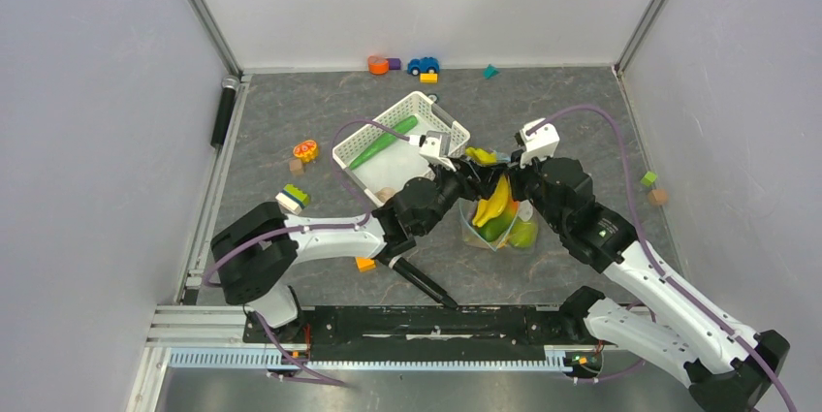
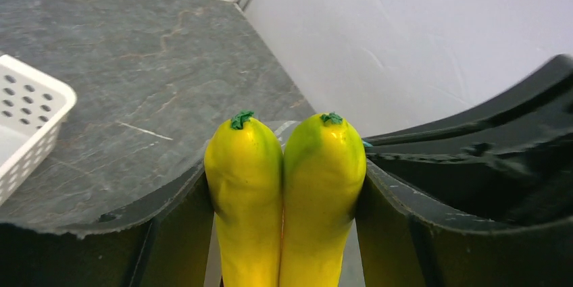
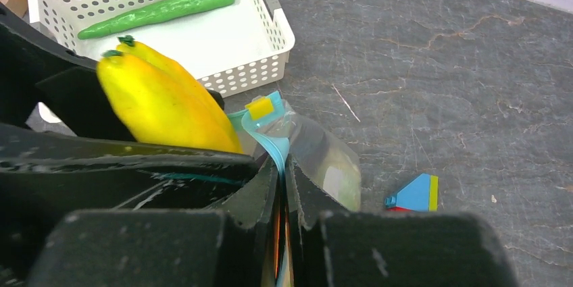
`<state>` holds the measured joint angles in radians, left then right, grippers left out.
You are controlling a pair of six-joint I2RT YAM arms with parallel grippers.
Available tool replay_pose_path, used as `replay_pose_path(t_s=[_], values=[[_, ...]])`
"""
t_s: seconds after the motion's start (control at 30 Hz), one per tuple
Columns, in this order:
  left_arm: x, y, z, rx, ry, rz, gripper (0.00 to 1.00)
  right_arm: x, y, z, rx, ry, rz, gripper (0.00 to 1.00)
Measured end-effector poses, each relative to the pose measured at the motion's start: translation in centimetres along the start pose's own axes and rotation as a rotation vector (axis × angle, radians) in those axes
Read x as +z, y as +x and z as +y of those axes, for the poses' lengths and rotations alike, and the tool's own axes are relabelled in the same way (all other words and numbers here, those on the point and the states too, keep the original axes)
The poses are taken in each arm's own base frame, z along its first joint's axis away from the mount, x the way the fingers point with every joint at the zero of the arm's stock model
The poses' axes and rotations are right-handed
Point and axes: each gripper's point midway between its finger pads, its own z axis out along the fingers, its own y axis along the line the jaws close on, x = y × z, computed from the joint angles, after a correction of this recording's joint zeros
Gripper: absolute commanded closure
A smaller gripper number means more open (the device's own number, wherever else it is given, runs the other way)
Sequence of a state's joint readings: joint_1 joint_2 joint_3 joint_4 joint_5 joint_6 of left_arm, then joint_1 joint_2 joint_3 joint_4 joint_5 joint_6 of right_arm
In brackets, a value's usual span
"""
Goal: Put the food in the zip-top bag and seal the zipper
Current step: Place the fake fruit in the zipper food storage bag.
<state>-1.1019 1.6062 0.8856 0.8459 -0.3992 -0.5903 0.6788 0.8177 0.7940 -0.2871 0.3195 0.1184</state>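
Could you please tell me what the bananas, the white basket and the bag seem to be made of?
Bananas: probably glossy moulded plastic, given the highlights. Basket: likely rigid matte white plastic, perforated walls. Bag: thin clear plastic film, wrinkled and see-through.

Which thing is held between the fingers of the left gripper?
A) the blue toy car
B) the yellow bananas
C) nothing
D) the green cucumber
B: the left wrist view shows the yellow bananas clamped in the left gripper; the green cucumber lies in the white basket.

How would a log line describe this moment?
left claw: grips bananas | right claw: pinches zip-top bag mouth | cucumber: in basket
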Motion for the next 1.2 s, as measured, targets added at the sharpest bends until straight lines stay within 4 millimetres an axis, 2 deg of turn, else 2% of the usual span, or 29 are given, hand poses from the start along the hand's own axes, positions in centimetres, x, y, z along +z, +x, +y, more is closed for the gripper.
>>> replay_pose_path(t_s=[0.13,0.23,0.3,0.5,0.6,0.83,0.93,1.2], values=[[0.4,0.7,1.5,0.036,-0.058,-0.007,0.74,0.0,0.1,-0.1,-0.002,0.004,0.004,0.90],[0.6,0.5,1.8,0.048,-0.074,-0.019,0.71,0.0,0.2,-0.1,-0.003,0.007,0.007,0.90],[0.9,0.5,1.6,0.051,-0.073,-0.022,0.64,0.0,0.2,-0.2,-0.003,0.010,0.007,0.89],[1.4,0.7,1.5,0.084,-0.078,-0.026,0.20,0.0,0.3,-0.5,-0.005,0.029,0.012,0.89],[1.3,0.7,1.5,0.115,-0.078,-0.025,0.03,0.0,0.4,-0.7,-0.009,0.036,0.016,0.89],[0.9,1.1,1.4,0.183,-0.070,0.028,0.00,0.0,0.5,-1.0,-0.013,0.057,0.021,0.89],[0.4,1.5,0.8,0.211,-0.045,0.088,0.00,0.2,0.6,-1.0,-0.014,0.061,0.024,0.89],[-1.3,1.2,-1.4,0.222,0.054,0.177,0.00,0.3,0.5,-1.0,-0.012,0.061,0.019,0.89]])
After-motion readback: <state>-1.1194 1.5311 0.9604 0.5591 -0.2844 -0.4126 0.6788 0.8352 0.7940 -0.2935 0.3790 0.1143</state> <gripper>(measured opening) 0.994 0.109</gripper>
